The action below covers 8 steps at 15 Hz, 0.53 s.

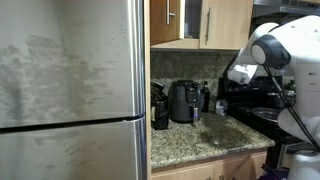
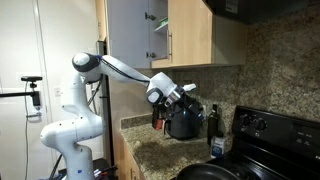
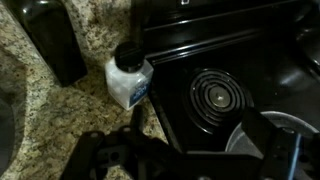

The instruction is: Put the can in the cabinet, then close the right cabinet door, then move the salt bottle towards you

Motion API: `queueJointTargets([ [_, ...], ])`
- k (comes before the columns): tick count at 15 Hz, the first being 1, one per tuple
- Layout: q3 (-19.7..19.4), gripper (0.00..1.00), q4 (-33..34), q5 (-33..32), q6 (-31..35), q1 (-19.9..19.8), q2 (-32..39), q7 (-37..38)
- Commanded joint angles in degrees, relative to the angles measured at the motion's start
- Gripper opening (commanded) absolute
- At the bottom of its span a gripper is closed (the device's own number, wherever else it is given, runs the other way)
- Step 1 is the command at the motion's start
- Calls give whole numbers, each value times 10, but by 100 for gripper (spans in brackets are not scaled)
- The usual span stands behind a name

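A tall stainless-steel refrigerator [image 1: 70,90] filled the near side of a kitchen in an exterior view. Next to it, a light-brown wooden cabinet [image 1: 200,25] hung on the wall above a speckled granite countertop [image 1: 200,140]. The right cabinet door [image 2: 190,30] lay flat against the cabinet front and looked shut, its slim silver handle upright. Just beside it, a pale panel [image 2: 135,35] with dark hinge fittings looked like the inner face of the narrower door swung open. A black stove [image 2: 270,130] stood at the end of the counter. A white robot arm [image 2: 120,68] reached from its base across the counter, beneath the cabinet. A black air fryer [image 1: 183,100] sat against the backsplash. In the wrist view, a dark bottle [image 3: 55,40] stood on the granite. The gripper [image 3: 190,152] hung above the counter's edge with its dark fingers spread wide and nothing between them. The salt bottle [image 3: 130,82], small and white with a dark cap, stood upright on the granite just beside the stove's edge, apart from the fingers and near the dark bottle.
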Motion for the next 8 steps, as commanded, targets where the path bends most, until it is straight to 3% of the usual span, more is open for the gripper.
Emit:
queueJointTargets([
  [1, 93, 100, 56, -5, 27, -106, 13, 6],
  [2, 55, 100, 33, -11, 11, -55, 10, 3],
  [6, 97, 100, 50, -27, 3, -107, 11, 3],
  [8, 152, 100, 79, -48, -72, -158, 19, -1],
])
